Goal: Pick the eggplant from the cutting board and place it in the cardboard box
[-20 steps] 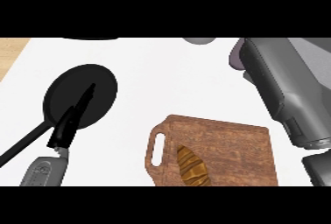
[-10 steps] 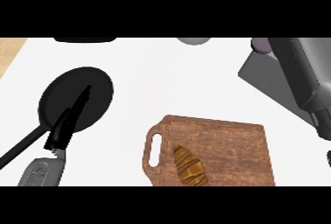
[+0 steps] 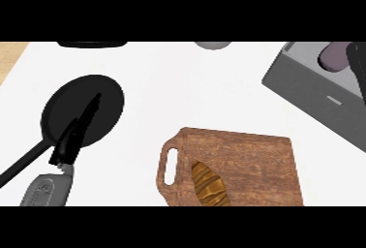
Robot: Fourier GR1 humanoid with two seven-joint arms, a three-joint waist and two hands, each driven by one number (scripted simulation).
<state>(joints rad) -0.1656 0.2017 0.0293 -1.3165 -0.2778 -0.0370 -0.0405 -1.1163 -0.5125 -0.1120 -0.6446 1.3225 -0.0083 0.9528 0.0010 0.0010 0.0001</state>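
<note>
Left hand (image 3: pixel 71 143) released, fingers straight over the black pan (image 3: pixel 107 97). Right hand (image 3: pixel 356 65) a sliver by the eggplant (image 3: pixel 331 55) at the box (image 3: pixel 314 97) — grasp impossible to tell. White counter (image 3: pixel 214 87), wooden cutting board (image 3: pixel 250 155).

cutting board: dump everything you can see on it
The cutting board is a brown, wood-grained slab with rounded corners and a darker rim. It lies flat on the white counter at the view's lower middle, and its near end is cut off by the view's edge. An elongated handle slot runs along its left side. A golden-brown striped food item lies on it beside the slot. Nothing else touches it.
</note>
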